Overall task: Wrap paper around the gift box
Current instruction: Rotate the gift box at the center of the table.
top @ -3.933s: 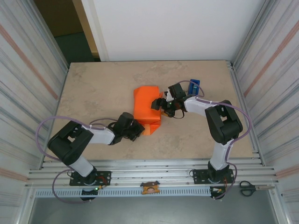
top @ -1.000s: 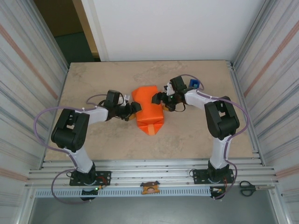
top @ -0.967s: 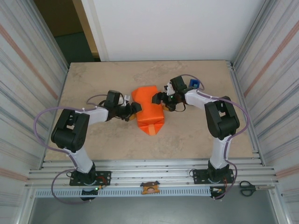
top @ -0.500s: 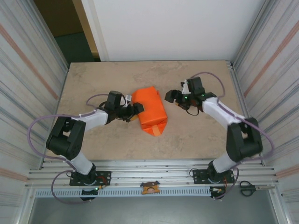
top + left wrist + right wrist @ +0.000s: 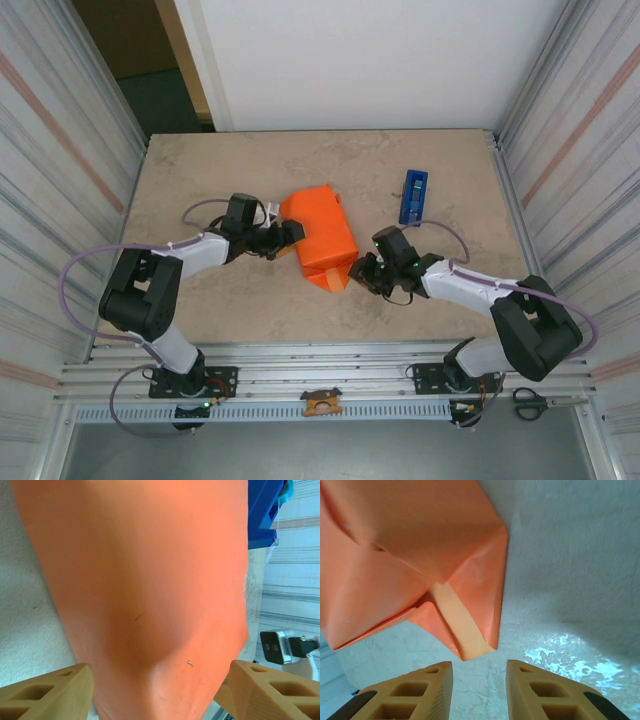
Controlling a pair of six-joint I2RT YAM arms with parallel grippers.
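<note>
The paper [image 5: 322, 232] lies folded into an orange parcel in the middle of the table, and the gift box is hidden inside it. My left gripper [image 5: 288, 237] sits at the parcel's left side. In the left wrist view its fingers stand wide apart, open [image 5: 161, 672], with the paper [image 5: 150, 580] bulging between them. My right gripper [image 5: 360, 270] is at the parcel's near right corner. It is open [image 5: 479, 667] with a narrow gap and only bare table between its fingers. Just ahead of them lies the pointed end flap [image 5: 480, 605], held by a tan tape strip [image 5: 457, 625].
A blue tape dispenser [image 5: 413, 195] lies to the right of the parcel, beyond my right arm; it also shows in the left wrist view [image 5: 265, 510]. Scissors [image 5: 530, 403] rest on the front rail at the right. Corrugated metal walls close both sides.
My right arm has swung from the parcel's far right side to its near right corner, and its jaws have narrowed. My left gripper has moved up and back from the near left corner to the left side, and opened. The parcel has turned slightly.
</note>
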